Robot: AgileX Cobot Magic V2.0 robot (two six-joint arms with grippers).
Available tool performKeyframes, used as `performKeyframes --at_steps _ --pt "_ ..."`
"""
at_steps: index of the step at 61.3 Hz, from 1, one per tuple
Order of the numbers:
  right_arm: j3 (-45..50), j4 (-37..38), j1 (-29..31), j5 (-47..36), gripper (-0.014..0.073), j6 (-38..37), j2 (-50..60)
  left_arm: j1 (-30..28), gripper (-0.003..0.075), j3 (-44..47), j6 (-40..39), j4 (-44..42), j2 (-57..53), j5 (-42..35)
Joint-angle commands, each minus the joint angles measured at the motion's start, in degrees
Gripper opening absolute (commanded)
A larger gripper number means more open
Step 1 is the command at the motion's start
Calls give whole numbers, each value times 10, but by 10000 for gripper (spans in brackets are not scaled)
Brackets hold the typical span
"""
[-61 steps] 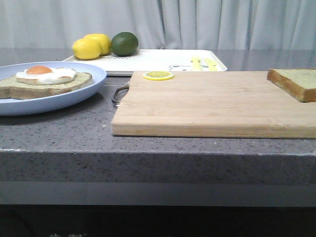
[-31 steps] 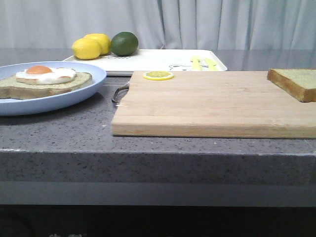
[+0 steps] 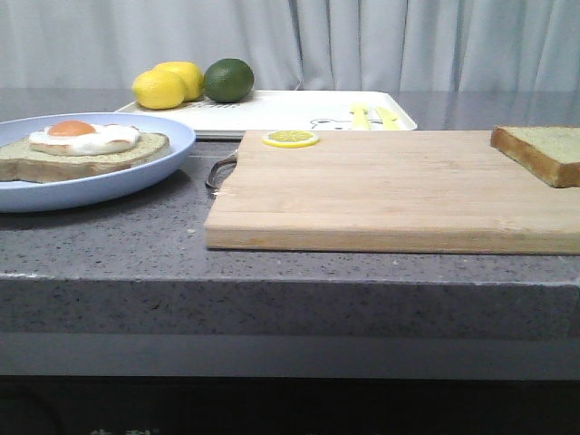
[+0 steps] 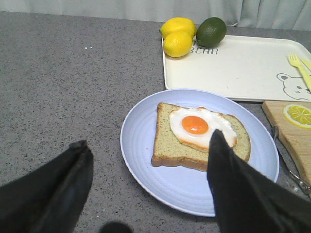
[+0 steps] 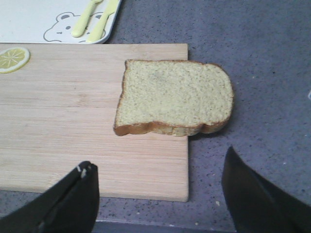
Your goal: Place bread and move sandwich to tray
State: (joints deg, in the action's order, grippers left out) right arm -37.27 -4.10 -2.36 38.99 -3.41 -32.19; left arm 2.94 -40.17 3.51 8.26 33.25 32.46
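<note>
While my right claw hangs released above the cutting board, the bread lies just ahead of its fingers, overhanging the board's edge onto the grey surface. Pinching that overhang could tip or drag the slice off. My left claw, also spread and empty, hovers by the blue plate bearing the sandwich; a skewed grip may slide the egg. Beyond it waits the tray, lemons and a lime crowding one corner.
</note>
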Motion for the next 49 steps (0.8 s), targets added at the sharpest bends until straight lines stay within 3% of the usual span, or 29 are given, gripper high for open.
performKeyframes --at_steps 1,14,32,41,49 --pt "-22 -27 3 -33 549 5 -15 -2 475 -18 -5 4 4 -44" --pt "-81 -41 3 56 549 5 -92 -2 428 -18 -5 8 4 -44" --pt "-202 -32 18 170 548 5 -230 -2 426 -18 -5 8 4 -44" --pt "-256 -54 105 196 548 9 -283 -2 426 -18 -5 8 4 -44" --pt "-284 -119 208 230 548 63 -329 -2 426 -18 -5 8 4 -44"
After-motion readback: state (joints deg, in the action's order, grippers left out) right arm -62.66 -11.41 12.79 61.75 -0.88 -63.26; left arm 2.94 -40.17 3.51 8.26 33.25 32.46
